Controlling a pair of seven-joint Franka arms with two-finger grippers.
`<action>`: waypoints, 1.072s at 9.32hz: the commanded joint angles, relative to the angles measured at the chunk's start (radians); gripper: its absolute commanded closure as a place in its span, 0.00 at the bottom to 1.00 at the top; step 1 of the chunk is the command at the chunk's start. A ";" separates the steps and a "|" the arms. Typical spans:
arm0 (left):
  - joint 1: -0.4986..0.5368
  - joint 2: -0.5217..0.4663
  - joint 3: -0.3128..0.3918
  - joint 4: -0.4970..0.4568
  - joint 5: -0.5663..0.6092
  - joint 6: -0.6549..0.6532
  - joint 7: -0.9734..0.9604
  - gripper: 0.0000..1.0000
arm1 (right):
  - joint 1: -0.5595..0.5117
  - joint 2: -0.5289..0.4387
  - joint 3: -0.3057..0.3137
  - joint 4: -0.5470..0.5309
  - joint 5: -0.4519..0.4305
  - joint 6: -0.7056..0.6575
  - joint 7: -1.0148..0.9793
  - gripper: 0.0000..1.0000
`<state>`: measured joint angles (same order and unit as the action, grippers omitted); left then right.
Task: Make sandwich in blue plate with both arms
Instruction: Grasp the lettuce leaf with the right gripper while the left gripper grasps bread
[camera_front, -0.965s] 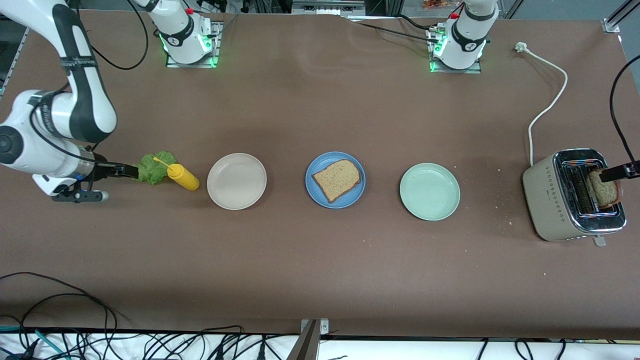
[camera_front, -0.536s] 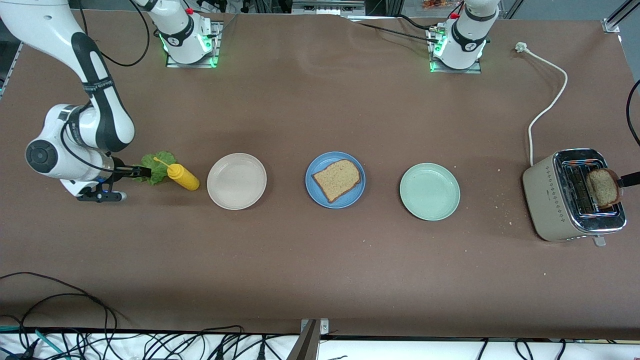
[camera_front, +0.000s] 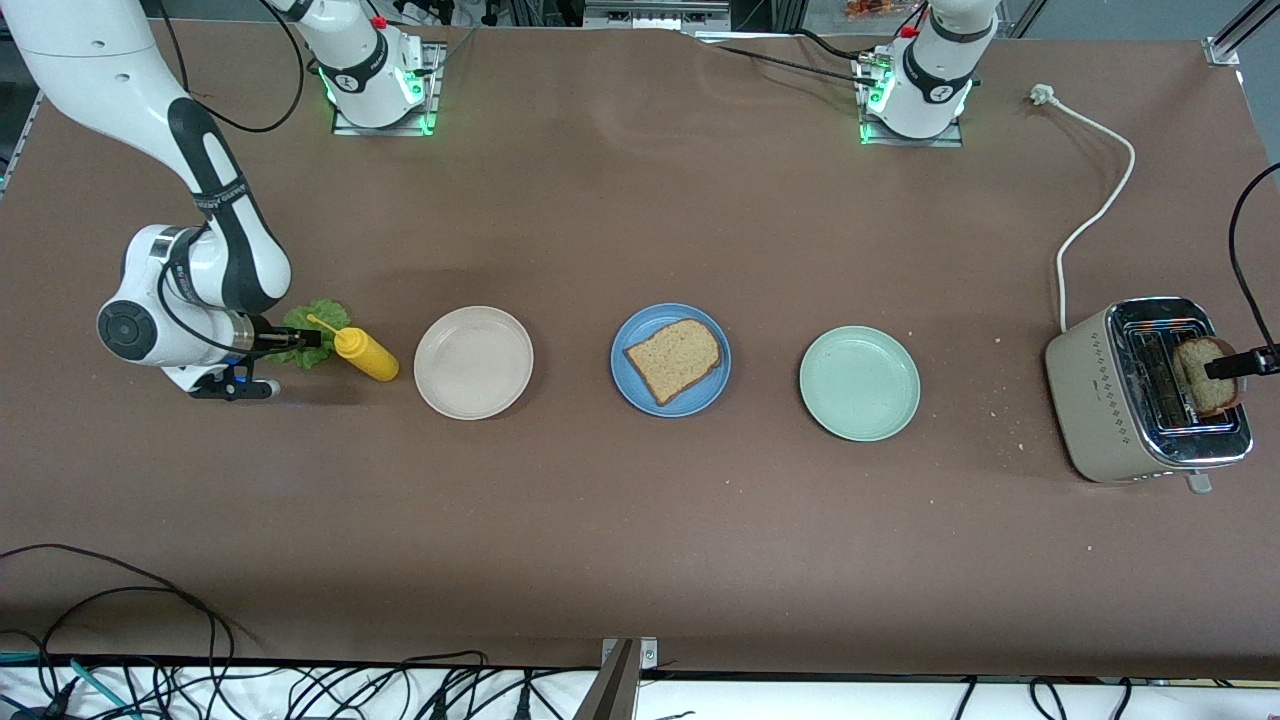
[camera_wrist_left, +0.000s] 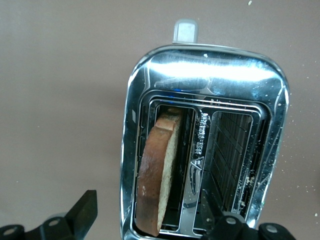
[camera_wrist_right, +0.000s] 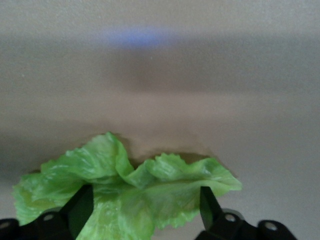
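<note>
Right gripper, at the front view's left edge, reaches sideways from a bent elbow, low over the lettuce leaf; my fingers stand wide astride it. Beside it lies a yellow bottle. At frame centre, the blue plate carries one toast slice. At the right edge, my left gripper hangs over the toaster, fingers spread either side of the second slice, which stands in a slot.
</note>
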<state>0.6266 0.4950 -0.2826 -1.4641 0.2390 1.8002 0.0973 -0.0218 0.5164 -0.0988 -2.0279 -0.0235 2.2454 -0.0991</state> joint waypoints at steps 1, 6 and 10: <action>0.007 0.033 -0.007 0.010 -0.003 -0.012 0.010 0.13 | -0.003 0.008 -0.007 0.008 -0.038 0.017 -0.013 0.89; 0.005 0.030 -0.007 0.011 -0.001 -0.015 0.007 1.00 | -0.003 -0.015 -0.010 0.082 -0.046 -0.045 -0.050 1.00; -0.002 -0.044 -0.030 0.028 0.000 -0.103 0.018 1.00 | -0.001 -0.027 -0.007 0.412 -0.038 -0.451 -0.146 1.00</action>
<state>0.6266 0.5205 -0.2912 -1.4495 0.2389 1.7679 0.0970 -0.0215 0.4974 -0.1085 -1.7858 -0.0550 2.0008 -0.1802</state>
